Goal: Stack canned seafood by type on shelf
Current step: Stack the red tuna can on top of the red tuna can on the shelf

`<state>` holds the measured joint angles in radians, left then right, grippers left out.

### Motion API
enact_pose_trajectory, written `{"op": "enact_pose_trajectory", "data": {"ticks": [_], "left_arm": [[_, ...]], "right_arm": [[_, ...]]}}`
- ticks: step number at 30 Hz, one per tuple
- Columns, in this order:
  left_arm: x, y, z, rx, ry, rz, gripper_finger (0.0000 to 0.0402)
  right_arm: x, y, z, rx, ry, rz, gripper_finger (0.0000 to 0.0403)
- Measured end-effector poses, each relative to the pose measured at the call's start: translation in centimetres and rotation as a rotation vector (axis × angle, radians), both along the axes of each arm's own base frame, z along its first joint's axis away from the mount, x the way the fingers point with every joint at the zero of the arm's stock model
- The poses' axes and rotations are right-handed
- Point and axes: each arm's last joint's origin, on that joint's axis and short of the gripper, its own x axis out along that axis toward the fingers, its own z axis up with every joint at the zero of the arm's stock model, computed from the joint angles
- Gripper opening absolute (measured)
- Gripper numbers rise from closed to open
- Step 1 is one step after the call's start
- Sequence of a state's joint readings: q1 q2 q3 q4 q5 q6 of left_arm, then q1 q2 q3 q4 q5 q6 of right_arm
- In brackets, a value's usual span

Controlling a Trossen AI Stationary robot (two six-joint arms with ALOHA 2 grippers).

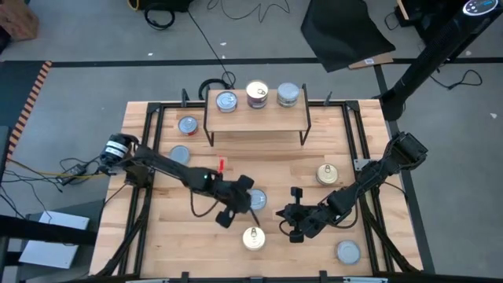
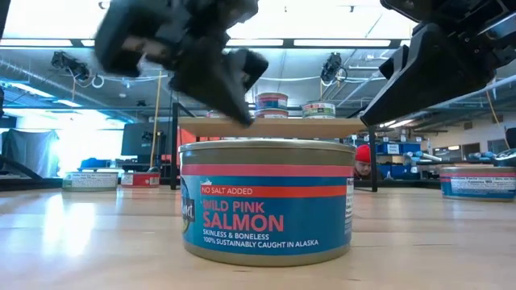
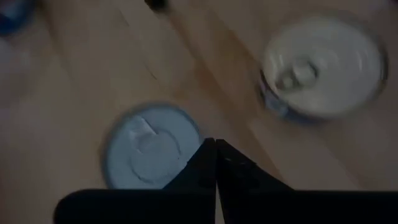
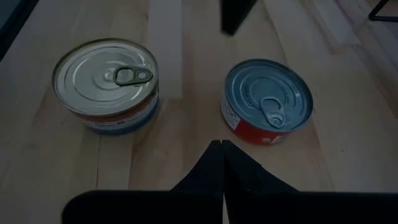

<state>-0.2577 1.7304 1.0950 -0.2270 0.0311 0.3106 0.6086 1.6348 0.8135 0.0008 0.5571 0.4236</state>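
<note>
2 black robot arms w/ thin black fingers (image 4: 217, 163); left arm (image 1: 169, 169) has a round silver & black end.

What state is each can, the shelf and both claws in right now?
Shelf: upright, three cans on top.
Salmon can: upright, sealed, on the table.
Red can: upright, sealed, on the table.
Left gripper: shut, empty.
Right gripper: shut, empty.

The high camera looks straight down on the whole table (image 1: 314, 169), the low one sits level behind a salmon tin (image 2: 266, 201), and both wrist cameras look closely down on different tins.
</note>
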Motion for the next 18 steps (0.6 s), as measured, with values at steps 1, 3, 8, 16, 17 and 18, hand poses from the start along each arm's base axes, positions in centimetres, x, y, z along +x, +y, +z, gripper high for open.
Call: {"op": "enact_pose_trajectory", "data": {"ticks": [1, 3, 8, 16, 17, 18], "left_arm": [[-0.1, -0.1, -0.5, 0.017, 0.023, -0.004, 0.0012], [-0.1, -0.2, -1.4, 0.066, 0.061, -0.01, 0.0026], [0.3, -0.7, -3.3, 0.197, 0.064, 0.029, 0.0067], [0.6, -1.3, -3.9, 0.238, 0.043, 0.03, 0.0118], [0.6, -1.3, -3.9, 0.244, 0.044, 0.035, 0.0118], [0.6, -1.2, -3.9, 0.249, 0.045, 0.04, 0.0116]], "right_arm": [[0.0, 0.0, 0.0, 0.0, 0.0, 0.0, 0.0003], [0.0, 0.0, 0.0, -0.001, 0.001, 0.0, 0.0003], [0.0, 0.0, 0.0, 0.004, -0.005, 0.0, 0.0003], [0.0, 0.0, 0.1, 0.005, -0.008, 0.0, 0.0003], [0.0, 0.0, 0.1, 0.005, -0.008, 0.0, 0.0003], [0.0, 0.0, 0.1, 0.005, -0.008, 0.001, 0.0003]]}}
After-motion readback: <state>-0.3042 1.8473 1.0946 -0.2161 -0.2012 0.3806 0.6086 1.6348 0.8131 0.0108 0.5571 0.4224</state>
